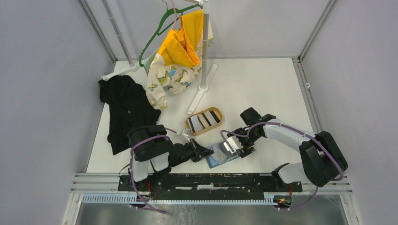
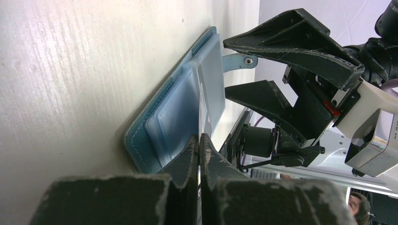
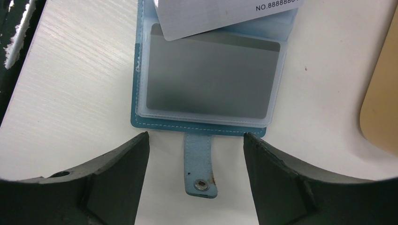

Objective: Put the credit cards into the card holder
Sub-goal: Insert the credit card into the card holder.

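Note:
The teal card holder point(image 1: 224, 153) lies open on the table between my two grippers. In the right wrist view its clear sleeve holds a grey card point(image 3: 209, 77), and its snap tab point(image 3: 199, 161) points toward my right gripper. My left gripper point(image 2: 200, 138) is shut on the edge of a thin white card point(image 2: 202, 112). The card's far end lies over the holder's sleeves and shows in the right wrist view point(image 3: 220, 14). My right gripper point(image 3: 196, 137) is open, just above the tab, with a finger on either side. More credit cards point(image 1: 205, 119) lie in the oval wooden tray point(image 1: 188, 125).
A black garment point(image 1: 126, 110) lies at the left. A clothes rack point(image 1: 203, 56) with yellow and printed clothes and a green hanger stands at the back, its base point(image 1: 199, 96) just behind the tray. The tray's edge point(image 3: 382, 108) is close behind the holder.

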`<state>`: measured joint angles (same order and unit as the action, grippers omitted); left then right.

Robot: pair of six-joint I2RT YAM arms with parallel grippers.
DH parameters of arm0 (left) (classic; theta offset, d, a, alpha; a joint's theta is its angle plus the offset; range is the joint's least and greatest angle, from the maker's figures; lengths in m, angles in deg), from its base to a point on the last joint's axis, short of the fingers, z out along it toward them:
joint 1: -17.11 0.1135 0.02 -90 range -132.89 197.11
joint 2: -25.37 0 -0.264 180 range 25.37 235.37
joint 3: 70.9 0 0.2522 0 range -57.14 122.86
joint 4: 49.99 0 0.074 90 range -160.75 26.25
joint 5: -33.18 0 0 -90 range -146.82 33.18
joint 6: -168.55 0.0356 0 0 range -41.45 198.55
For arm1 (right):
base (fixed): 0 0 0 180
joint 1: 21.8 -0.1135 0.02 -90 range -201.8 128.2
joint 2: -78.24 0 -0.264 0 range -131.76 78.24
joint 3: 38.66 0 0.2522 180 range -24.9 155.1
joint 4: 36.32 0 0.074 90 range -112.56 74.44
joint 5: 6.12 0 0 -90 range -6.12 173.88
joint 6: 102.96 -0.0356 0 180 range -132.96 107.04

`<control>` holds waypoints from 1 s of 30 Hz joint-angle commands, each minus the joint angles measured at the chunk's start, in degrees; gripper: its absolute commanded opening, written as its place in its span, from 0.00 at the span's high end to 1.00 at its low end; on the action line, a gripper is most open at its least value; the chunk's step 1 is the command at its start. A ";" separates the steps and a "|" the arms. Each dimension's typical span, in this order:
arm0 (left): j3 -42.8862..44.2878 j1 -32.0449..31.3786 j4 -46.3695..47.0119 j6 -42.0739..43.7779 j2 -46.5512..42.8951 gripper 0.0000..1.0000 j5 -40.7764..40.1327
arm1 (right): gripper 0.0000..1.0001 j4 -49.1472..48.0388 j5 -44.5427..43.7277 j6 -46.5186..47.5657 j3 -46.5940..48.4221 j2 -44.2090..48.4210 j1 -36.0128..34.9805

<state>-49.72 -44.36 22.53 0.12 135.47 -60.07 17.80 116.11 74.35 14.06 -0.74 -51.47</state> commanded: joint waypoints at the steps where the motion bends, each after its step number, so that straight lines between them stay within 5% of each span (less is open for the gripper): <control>1: -0.19 0.06 1.70 -2.14 -0.33 0.98 0.07 | 0.22 0.15 -0.59 0.16 -0.38 -0.64 -0.62; 30: 4.57 0.18 -6.25 -1.69 -0.14 0.98 2.13 | 0.24 -1.16 -0.76 -1.24 -0.63 -1.72 -2.58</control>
<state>-46.09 -44.36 17.09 -0.32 134.84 -59.02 17.47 116.09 73.28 14.06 -1.35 -53.37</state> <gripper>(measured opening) 0.033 0.766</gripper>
